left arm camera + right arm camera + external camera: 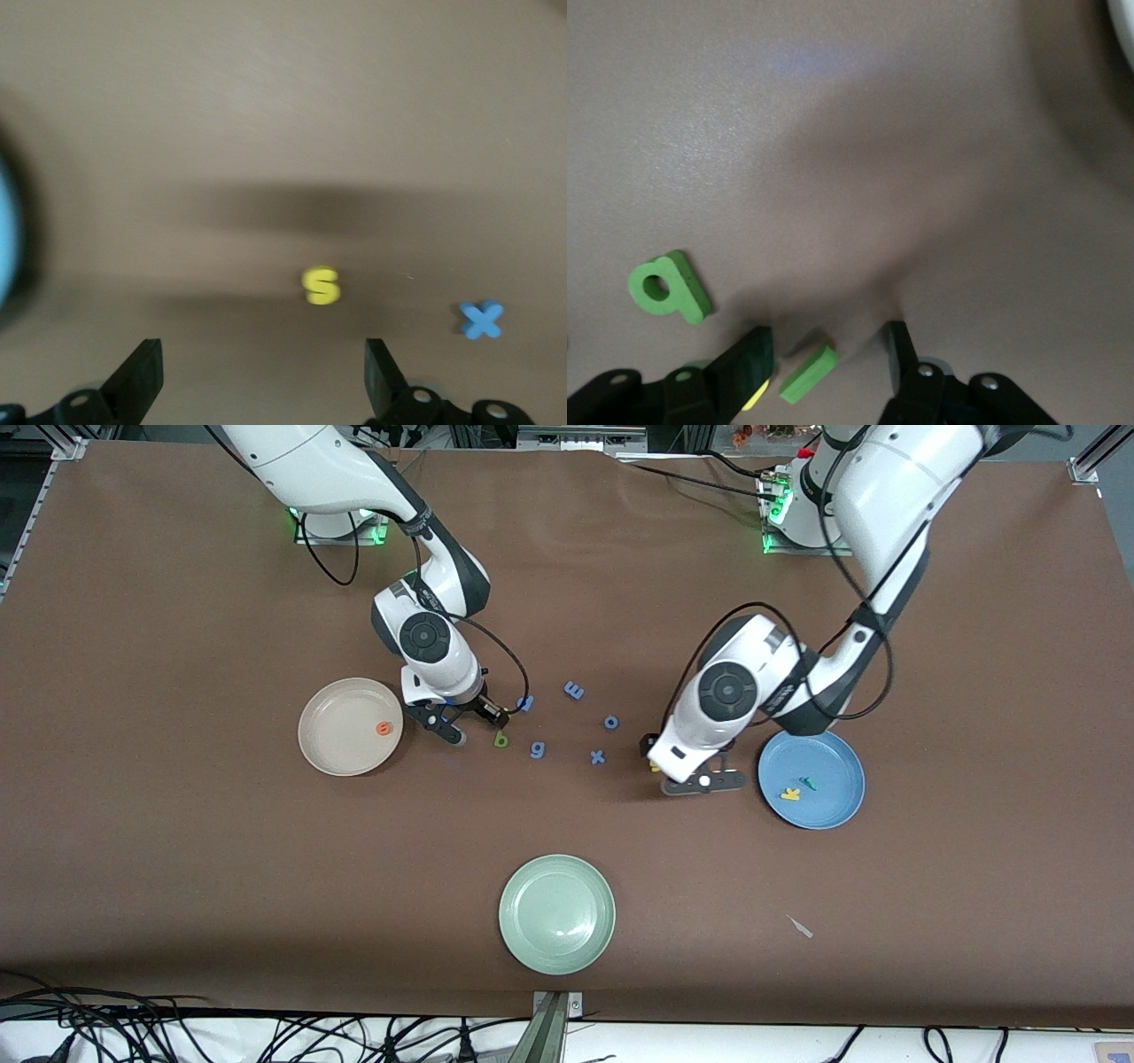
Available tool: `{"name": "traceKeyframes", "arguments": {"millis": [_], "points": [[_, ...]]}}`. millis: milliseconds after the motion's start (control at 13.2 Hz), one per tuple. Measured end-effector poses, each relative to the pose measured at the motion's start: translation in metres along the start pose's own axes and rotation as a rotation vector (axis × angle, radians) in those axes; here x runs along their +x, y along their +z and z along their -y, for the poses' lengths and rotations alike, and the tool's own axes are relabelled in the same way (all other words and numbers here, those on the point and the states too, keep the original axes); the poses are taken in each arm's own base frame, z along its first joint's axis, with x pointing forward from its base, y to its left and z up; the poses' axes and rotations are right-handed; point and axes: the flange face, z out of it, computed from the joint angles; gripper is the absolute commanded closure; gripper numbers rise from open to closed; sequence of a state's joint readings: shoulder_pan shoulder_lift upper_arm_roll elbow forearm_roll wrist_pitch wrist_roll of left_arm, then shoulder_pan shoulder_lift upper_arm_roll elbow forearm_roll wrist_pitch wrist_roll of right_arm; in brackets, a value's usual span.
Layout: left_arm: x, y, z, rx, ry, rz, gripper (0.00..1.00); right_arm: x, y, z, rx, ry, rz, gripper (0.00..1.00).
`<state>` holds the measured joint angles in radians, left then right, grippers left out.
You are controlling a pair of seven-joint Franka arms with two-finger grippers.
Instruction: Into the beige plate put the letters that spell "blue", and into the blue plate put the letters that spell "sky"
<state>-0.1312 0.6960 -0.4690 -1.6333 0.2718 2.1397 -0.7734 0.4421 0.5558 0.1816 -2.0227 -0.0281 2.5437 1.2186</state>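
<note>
- The left claw [261, 376] hangs low over the bench [177, 868], fingers spread wide and holding nothing, between the loose letters and the blue plate [842, 806].
- In the left wrist view the yellow s [322, 286] lies flat on the bench just ahead of the gap between the two fingers, touching neither.
- The blue x [482, 320] lies near the s, outside the finger on that side.
- In the blue plate lie the yellow k [790, 793] and the teal y [809, 784], close together.
- The right claw [828, 359] is down near the bench beside the beige plate [332, 757], fingers parted and gripping nothing.
- The lime-green l [809, 373] lies on the bench between its fingers, nearer one of them; whether it touches that finger cannot be told.
- A sliver of yellow [755, 397] shows under that same finger, too hidden to name.
- The green b [670, 287] lies on the bench just outside the claw.
- The orange e [383, 728] lies in the beige plate.
- The blue letters [574, 690] are scattered on the bench between the two claws.
- The pale green plate [556, 913] stands nearest the front camera, well apart from everything else.
</note>
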Motion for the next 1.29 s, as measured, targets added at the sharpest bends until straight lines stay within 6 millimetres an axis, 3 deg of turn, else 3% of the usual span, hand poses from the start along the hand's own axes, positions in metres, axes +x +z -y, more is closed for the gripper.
{"name": "traceKeyframes", "arguments": {"millis": [228,380,759,835,987,1139,1291], "points": [[-0.002,0.028,-0.025,0.004,0.028,0.02,0.28,-0.005,0.0,0.002,0.001,0.017,0.003,0.39],[-0.005,0.042,-0.03,0.025,0.044,0.023,0.3,-0.012,0.0,0.004,0.002,0.02,0.007,0.47],[0.008,0.054,-0.028,-0.007,0.044,-0.031,0.36,-0.012,-0.002,0.007,0.006,0.02,0.006,0.93],[0.009,0.056,-0.027,-0.011,0.042,-0.033,0.39,-0.012,-0.003,0.007,0.008,0.02,0.005,0.97],[0.01,0.06,-0.024,-0.009,0.037,-0.029,0.4,-0.008,-0.005,0.007,0.01,0.021,0.003,0.97],[0.011,0.06,-0.022,-0.005,0.034,-0.025,0.48,0.01,-0.019,0.0,-0.015,0.003,0.007,0.97],[0.012,0.062,-0.018,0.009,0.029,-0.012,0.75,0.042,-0.047,-0.014,-0.039,-0.066,0.011,0.97]]}}
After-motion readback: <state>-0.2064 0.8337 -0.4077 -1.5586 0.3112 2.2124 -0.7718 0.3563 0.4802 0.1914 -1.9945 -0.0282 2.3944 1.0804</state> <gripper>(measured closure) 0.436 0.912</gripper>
